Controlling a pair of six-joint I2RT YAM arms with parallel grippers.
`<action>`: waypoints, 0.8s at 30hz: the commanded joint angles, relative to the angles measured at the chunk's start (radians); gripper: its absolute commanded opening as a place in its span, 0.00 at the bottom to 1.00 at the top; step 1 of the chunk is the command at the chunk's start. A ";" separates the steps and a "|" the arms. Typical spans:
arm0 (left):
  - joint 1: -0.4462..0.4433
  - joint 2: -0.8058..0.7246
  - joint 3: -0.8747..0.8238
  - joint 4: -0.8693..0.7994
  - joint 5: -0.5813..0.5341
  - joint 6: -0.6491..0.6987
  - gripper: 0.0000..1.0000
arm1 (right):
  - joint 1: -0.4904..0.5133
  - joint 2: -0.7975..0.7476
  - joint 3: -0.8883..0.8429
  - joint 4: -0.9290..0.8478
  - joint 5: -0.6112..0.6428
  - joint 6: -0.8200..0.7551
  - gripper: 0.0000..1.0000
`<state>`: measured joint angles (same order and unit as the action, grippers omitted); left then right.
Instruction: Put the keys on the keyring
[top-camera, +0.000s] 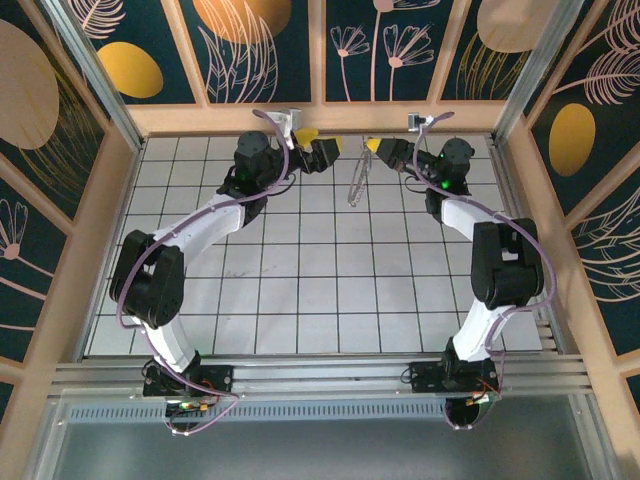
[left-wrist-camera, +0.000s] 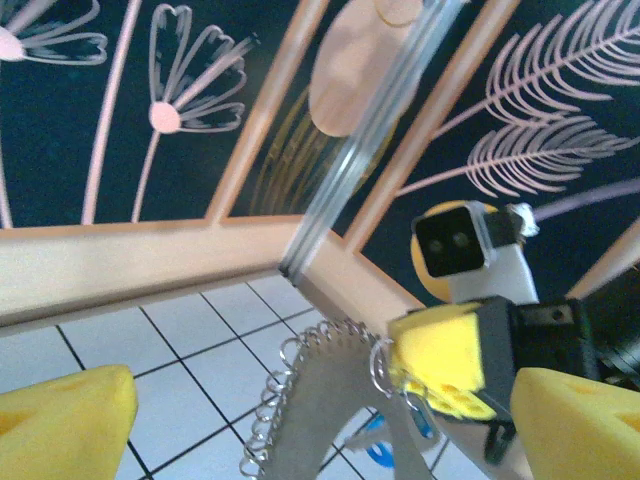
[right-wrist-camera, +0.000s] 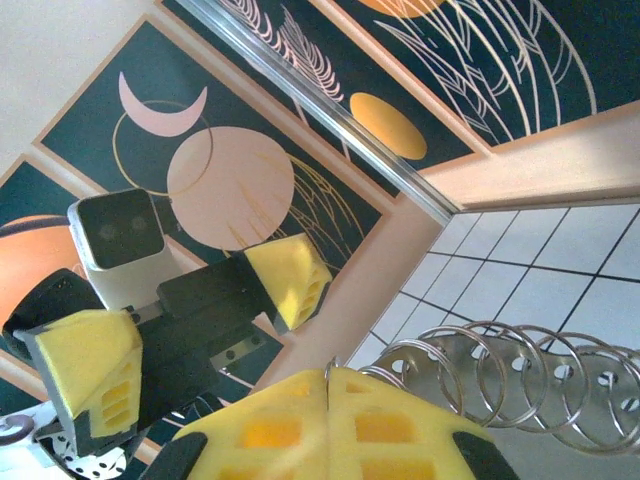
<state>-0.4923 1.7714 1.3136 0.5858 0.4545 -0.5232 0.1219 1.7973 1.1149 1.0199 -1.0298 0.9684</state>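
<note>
A white tiled table (top-camera: 300, 290) has a wooden rim (top-camera: 200, 118) along its far edge. Dark floral panels (top-camera: 390, 50) rise beyond it, and a metal rail (top-camera: 330, 375) lines its near edge.

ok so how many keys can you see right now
1: a blue-headed key low in the left wrist view, just under the shut right end effector, partly behind the keyring. Others may be hidden.

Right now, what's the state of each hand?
Left hand: open, gripping nothing.
Right hand: closed on the keyring.
</note>
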 joint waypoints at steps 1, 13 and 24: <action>0.012 0.020 0.052 0.003 0.155 0.020 0.93 | -0.008 0.021 0.072 0.102 -0.073 0.029 0.00; 0.059 0.038 0.036 0.055 0.379 -0.009 0.86 | -0.008 0.002 0.096 0.009 -0.215 -0.051 0.00; 0.060 0.122 0.099 0.063 0.567 -0.095 0.65 | 0.011 -0.076 0.102 -0.180 -0.311 -0.208 0.00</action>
<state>-0.4347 1.8671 1.3735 0.6167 0.9413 -0.5797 0.1200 1.7782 1.1805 0.8692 -1.2888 0.8326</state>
